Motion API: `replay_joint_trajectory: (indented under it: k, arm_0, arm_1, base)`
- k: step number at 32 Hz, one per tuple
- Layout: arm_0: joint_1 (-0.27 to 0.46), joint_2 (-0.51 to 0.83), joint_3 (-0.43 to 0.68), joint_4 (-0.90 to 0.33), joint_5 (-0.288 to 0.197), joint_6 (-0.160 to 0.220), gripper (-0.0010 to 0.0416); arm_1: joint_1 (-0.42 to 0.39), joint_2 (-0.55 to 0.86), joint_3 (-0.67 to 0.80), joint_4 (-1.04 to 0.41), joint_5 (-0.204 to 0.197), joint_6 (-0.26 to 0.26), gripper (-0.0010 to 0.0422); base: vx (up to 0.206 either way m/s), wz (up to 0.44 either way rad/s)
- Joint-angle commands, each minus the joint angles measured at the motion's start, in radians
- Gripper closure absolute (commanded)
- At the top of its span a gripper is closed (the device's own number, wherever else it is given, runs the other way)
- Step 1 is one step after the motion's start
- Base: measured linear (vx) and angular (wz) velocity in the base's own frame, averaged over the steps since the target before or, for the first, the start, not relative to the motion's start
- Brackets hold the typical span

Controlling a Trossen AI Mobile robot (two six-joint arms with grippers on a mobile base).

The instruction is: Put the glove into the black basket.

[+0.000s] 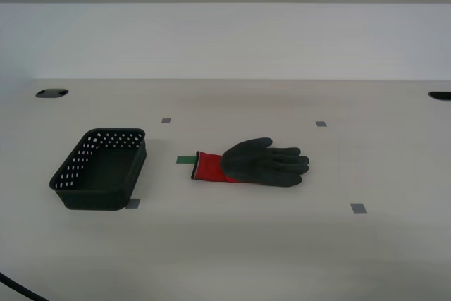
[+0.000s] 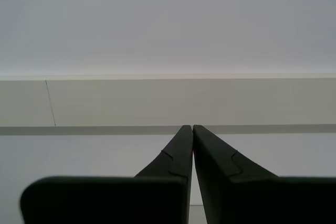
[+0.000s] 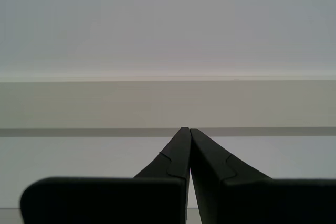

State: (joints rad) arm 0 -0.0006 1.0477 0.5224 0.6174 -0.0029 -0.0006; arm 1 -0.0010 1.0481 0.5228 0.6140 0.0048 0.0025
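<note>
Spreading across nearly the whole exterior view is a pale table [image 1: 232, 244], bare apart from a few things, with a light wall behind it along the top of the frame. Two dark oval holes sit at the table's far edge, one at the upper left [image 1: 51, 93] and one cut off at the right border [image 1: 440, 95].

The black basket [image 1: 100, 168] stands in the left-centre of the frame, empty as far as its inside shows, rows of small holes along its side. The glove [image 1: 252, 162] lies flat in the centre of the frame, well apart from the basket, its red cuff toward the basket and its dark grey fingers toward the exterior view's right. A small green tape mark [image 1: 185, 159] lies just beside the cuff, and small grey tape squares [image 1: 359, 208] dot the table around them.

Neither arm appears in the exterior view. My first gripper [image 3: 186, 129] has its tips pressed together with nothing between them, facing only wall; my second gripper [image 2: 189, 127] is likewise closed on nothing, facing the same plain wall.

By my judgement the task has not begun: the glove is untouched on the table and the whole job is left, reaching, grasping, carrying and dropping it in the basket.

No brand, label or writing can be read anywhere.
</note>
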Motion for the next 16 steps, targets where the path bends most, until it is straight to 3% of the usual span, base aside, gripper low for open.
replay_joint_trajectory:
  k: [1, 5, 11, 16]
  arm_0:
    - [0.001, 0.0, 0.001, 0.002, 0.0, 0.0, 0.0405]
    - [0.0, 0.0, 0.001, 0.003, 0.0, 0.0, 0.0405]
    - [0.0, 0.0, 0.001, 0.002, 0.0, 0.0, 0.0405]
    - [0.001, 0.0, 0.001, 0.003, 0.0, 0.0, 0.0405]
  arm_1:
    - [0.0, 0.0, 0.0, 0.0, 0.018, -0.006, 0.0412]
    - [-0.008, 0.0, 0.03, -0.107, 0.082, -0.015, 0.0412]
    - [-0.055, 0.0, 0.132, -0.369, 0.082, -0.014, 0.0412]
    - [-0.147, 0.005, 0.23, -0.538, 0.082, -0.014, 0.0412]
  base:
    - [0.0, 0.0]
    - [0.0, 0.0]
    - [0.0, 0.0]
    - [0.0, 0.0]
